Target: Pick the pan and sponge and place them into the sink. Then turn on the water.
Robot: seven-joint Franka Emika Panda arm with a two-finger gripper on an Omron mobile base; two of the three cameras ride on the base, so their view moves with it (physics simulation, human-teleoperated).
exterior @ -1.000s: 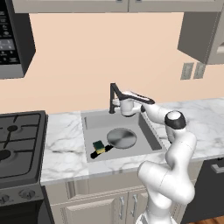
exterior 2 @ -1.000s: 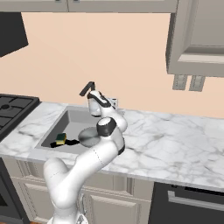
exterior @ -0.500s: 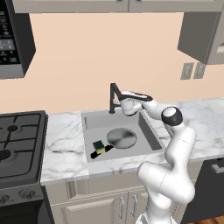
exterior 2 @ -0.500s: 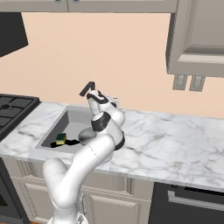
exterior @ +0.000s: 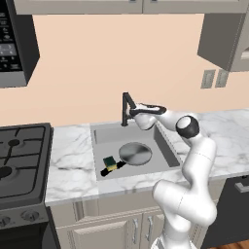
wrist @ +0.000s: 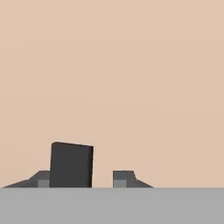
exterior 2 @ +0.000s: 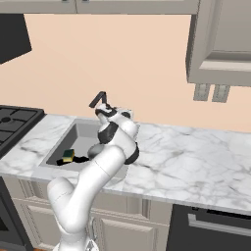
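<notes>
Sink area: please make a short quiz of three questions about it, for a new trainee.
1. True or false: the pan lies inside the sink.
2. What rests beside the pan handle?
A. a cup
B. the sponge
C. a knife
3. Fill in: the gripper is up at the black ____.

Key
1. True.
2. B; the sponge lies in the basin by the handle.
3. Faucet; no water stream is visible in the pictures.
</notes>
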